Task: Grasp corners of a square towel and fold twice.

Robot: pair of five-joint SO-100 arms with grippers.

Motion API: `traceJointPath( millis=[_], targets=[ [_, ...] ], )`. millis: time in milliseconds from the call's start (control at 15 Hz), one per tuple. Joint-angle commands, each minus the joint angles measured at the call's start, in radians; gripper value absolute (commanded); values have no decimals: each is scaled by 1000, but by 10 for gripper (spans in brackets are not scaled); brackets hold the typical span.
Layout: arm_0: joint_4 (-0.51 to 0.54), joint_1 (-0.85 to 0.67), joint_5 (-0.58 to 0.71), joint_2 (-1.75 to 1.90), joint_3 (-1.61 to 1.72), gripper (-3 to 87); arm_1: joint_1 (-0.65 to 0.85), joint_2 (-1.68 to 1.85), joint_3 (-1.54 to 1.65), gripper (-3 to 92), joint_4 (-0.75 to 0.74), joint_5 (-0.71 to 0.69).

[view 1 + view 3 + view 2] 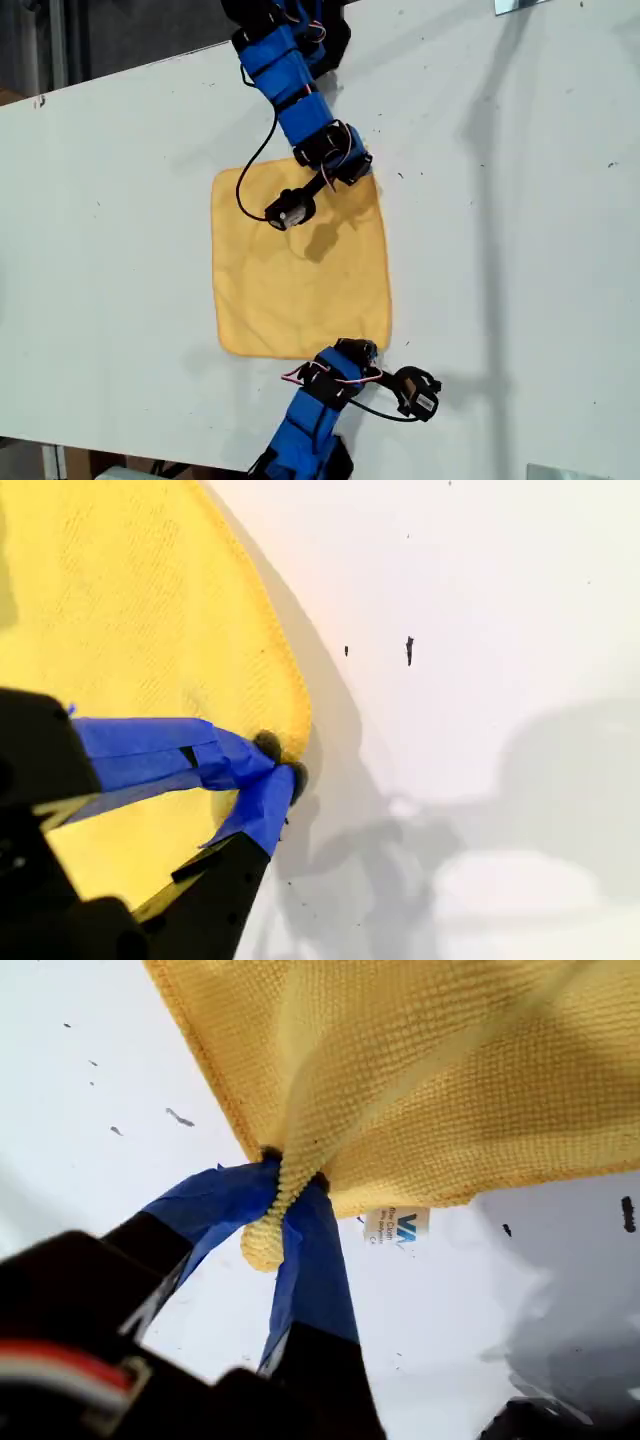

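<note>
My first gripper (285,1175) is clamped on a corner of the towel (300,270); the bunched hem pokes out behind the jaws, the rest of the cloth spreads beyond them, and a label (397,1226) sits just beside. My second gripper (280,765) is pinched on another corner's hem, cloth flat under its jaws.

The white bench (520,230) under my claws is bare and speckled with small dark marks (409,650). Grey shadows lie across it. Past its edge in the exterior view's upper left I see dark floor (110,30).
</note>
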Motion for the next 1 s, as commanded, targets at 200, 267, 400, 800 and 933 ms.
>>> traceJointPath(
  millis=[200, 267, 400, 800, 933],
  targets=[
    [37, -135, 225, 147, -89, -18, 83, 163, -77, -1, 34, -71],
    [81, -164, 265, 158, -123, -18, 110, 184, -78, -1, 52, -84],
    [161, -232, 336, 209, -164, -18, 186, 252, -55, -1, 63, -130],
    [253, -526, 574, 463, -137, -18, 537, 449, -63, -1, 54, -347],
    [258, -634, 657, 518, -137, -18, 680, 502, -95, -1, 72, -413]
  ],
)
